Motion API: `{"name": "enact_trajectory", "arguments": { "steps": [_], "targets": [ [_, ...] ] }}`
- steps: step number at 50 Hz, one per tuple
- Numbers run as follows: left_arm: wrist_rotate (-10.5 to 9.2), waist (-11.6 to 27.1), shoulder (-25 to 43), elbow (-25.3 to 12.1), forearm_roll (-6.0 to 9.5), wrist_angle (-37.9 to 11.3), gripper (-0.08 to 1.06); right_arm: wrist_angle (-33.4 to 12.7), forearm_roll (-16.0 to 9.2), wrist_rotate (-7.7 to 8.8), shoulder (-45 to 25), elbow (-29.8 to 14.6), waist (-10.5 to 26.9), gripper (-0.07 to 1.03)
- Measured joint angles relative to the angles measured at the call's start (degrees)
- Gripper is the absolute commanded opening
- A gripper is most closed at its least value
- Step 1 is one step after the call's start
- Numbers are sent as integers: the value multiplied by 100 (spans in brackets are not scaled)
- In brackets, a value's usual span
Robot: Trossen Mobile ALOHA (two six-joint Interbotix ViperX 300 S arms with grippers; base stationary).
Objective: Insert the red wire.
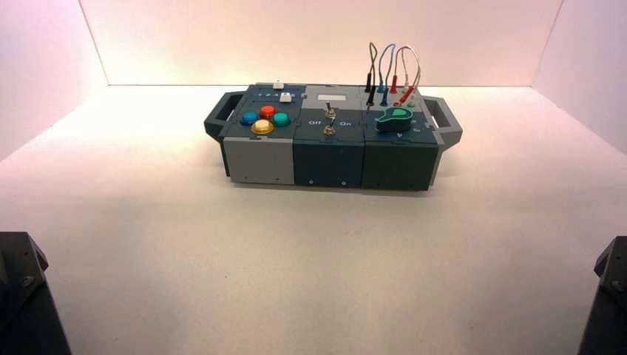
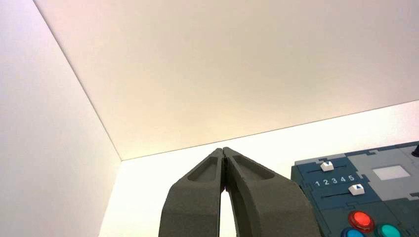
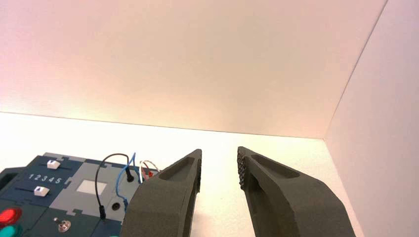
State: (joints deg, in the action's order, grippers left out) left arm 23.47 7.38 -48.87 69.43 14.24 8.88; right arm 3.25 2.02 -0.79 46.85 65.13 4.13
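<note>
The red wire [image 1: 418, 68] arches in a pale loop at the box's far right corner. One red plug [image 1: 394, 83] stands upright in the box; the other red plug [image 1: 407, 94] leans at a slant just in front of it. In the right wrist view the red wire [image 3: 146, 166] peeks out behind one finger. My right gripper [image 3: 220, 159] is open and empty, held well short of the box. My left gripper [image 2: 224, 151] is shut on nothing, off the box's left end.
The box [image 1: 329, 159] has dark carry handles at both ends. A black wire [image 1: 370, 70] and a blue wire [image 1: 385, 68] stand beside the red one. A green knob [image 1: 394, 117], toggle switches [image 1: 330, 122], coloured buttons [image 1: 263, 119] and white sliders [image 2: 327, 166] fill its top.
</note>
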Motion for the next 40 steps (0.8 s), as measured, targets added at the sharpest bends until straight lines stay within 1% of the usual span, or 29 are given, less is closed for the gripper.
{"name": "enact_trajectory", "arguments": {
  "steps": [17,20,23,26,27,28,31,32,37,38,40],
  "targets": [
    [9,0,79,9,9,0,-3,-18,0,0,-79,26,0,40],
    [9,0,105,9,0,0,-3,-123,-35,0,-70,18,0,40],
    [0,0,105,9,9,-26,-3,-404,-158,-18,-79,9,0,40],
    [9,0,105,9,0,-149,-3,-686,-334,-18,-105,-44,9,40],
    [9,0,105,9,0,-193,-3,-782,-413,-18,-114,-79,9,40],
    [0,0,105,0,9,-246,-3,-1002,-545,-18,-158,-141,9,40],
    [9,9,105,-26,9,-457,-3,-1292,-729,-18,-202,-237,9,40],
    [9,9,114,-35,9,-510,-3,-1494,-835,-18,-220,-316,9,40],
    [0,26,132,-97,9,-738,-3,-1925,-1028,-18,-255,-501,18,40],
    [0,35,149,-132,0,-809,-3,-2092,-1099,-9,-272,-562,26,40],
    [0,44,167,-149,9,-853,-3,-2188,-1143,-9,-299,-615,26,41]
  ]
}}
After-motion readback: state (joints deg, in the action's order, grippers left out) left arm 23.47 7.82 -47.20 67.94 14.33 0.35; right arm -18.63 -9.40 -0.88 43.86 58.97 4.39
